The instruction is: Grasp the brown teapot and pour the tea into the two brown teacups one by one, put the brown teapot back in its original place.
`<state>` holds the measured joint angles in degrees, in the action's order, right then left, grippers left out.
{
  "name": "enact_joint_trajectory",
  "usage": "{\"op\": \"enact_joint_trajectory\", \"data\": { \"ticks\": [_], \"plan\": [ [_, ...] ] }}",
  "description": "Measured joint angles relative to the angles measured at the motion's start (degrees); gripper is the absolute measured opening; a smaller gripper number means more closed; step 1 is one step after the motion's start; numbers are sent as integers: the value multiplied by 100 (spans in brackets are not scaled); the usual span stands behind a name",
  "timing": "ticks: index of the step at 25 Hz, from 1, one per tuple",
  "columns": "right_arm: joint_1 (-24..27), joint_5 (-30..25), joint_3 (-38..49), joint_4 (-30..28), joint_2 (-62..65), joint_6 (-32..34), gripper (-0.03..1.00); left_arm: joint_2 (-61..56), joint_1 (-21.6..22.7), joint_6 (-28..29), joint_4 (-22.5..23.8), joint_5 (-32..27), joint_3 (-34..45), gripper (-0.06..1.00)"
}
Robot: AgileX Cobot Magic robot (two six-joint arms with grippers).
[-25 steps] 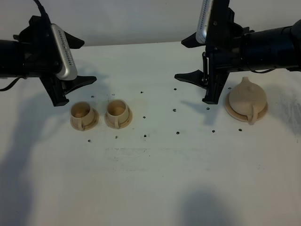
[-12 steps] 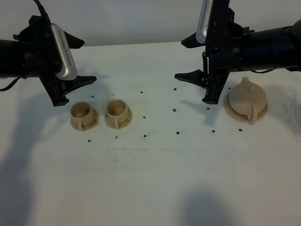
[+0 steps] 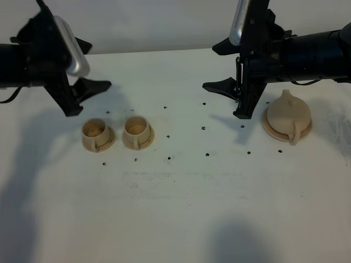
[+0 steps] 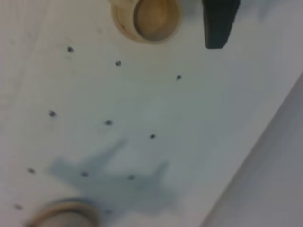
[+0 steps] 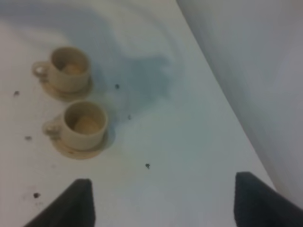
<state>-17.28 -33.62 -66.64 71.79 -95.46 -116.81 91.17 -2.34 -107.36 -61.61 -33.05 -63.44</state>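
Note:
The brown teapot stands upright on its round coaster at the right, handle toward the front. The two brown teacups stand side by side at the left; the right wrist view shows both. My left gripper is open and empty, hovering just behind the left cup. One teacup shows in the left wrist view beside one fingertip. My right gripper is open and empty, just left of the teapot and not touching it.
The white table is dotted with small dark holes. A pale wall runs along the table's back edge. A blurred tan round shape at the edge of the left wrist view is likely the teapot and coaster.
My left gripper has lifted and shifted slightly back, away from the left cup. My right gripper has barely moved. Teapot and cups are unmoved.

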Motion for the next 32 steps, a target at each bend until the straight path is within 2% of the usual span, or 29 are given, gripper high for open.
{"op": "enact_joint_trajectory", "data": {
  "ticks": [5, 10, 14, 18, 25, 29, 32],
  "plan": [
    [0, 404, 0, 2, 51, 752, 60, -323, 0, 884, 153, 447, 0, 69],
    [0, 1020, 0, -41, 324, 1656, 59, -579, 0, 1903, 622, 659, 0, 65],
    [0, 1245, 0, -389, 564, 2433, 59, -581, 0, 2738, 1092, 784, 0, 58],
    [0, 1271, 0, -1085, 832, 3532, 58, -581, 0, 3416, 1405, 818, 0, 52],
    [0, 1027, 0, -2881, 1133, 5645, 58, -586, 0, 4652, 1871, 713, 0, 50],
    [0, 828, 0, -3620, 1167, 6419, 58, -704, 0, 5874, 2721, 276, 0, 50],
    [0, 780, 0, -3803, 1167, 6652, 58, -973, 0, 6989, 3696, 28, 0, 50]
  ]
}}
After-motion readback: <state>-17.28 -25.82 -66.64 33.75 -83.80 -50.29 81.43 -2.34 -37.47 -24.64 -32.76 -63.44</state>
